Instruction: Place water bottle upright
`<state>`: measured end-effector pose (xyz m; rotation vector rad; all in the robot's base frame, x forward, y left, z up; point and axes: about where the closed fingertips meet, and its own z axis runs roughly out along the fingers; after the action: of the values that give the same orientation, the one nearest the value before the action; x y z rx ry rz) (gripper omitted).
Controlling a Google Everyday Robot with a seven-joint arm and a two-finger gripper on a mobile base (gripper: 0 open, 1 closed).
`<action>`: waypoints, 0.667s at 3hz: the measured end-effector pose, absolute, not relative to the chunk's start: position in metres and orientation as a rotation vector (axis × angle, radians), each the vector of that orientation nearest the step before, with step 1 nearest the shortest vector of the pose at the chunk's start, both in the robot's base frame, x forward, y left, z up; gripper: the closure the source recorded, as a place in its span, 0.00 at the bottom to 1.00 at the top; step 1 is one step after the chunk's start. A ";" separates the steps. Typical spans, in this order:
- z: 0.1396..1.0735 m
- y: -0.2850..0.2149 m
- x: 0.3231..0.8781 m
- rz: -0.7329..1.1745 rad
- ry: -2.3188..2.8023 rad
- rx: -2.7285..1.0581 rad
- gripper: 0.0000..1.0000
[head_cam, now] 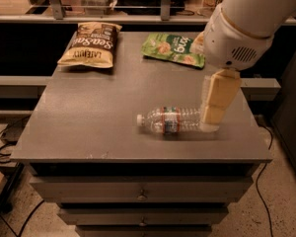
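Note:
The water bottle (170, 121) is clear and ribbed, with a red-and-teal label band. It lies on its side near the front right of the grey table (98, 112), white cap pointing left. My gripper (212, 113) hangs down from the white arm (244, 28), well above the table, in front of the bottle's right end in the view. The bottle's base is partly hidden behind the gripper.
A brown-and-yellow snack bag (91, 46) lies at the table's back left. A green snack bag (173, 48) lies at the back middle, near the arm. The table's right edge is close to the gripper. Drawers run below the front edge.

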<state>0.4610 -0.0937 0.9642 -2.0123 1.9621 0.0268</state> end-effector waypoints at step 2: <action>0.914 -0.074 0.476 0.039 1.981 -2.032 0.00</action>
<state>0.4756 -0.0737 0.9140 -2.0319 1.9807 0.0394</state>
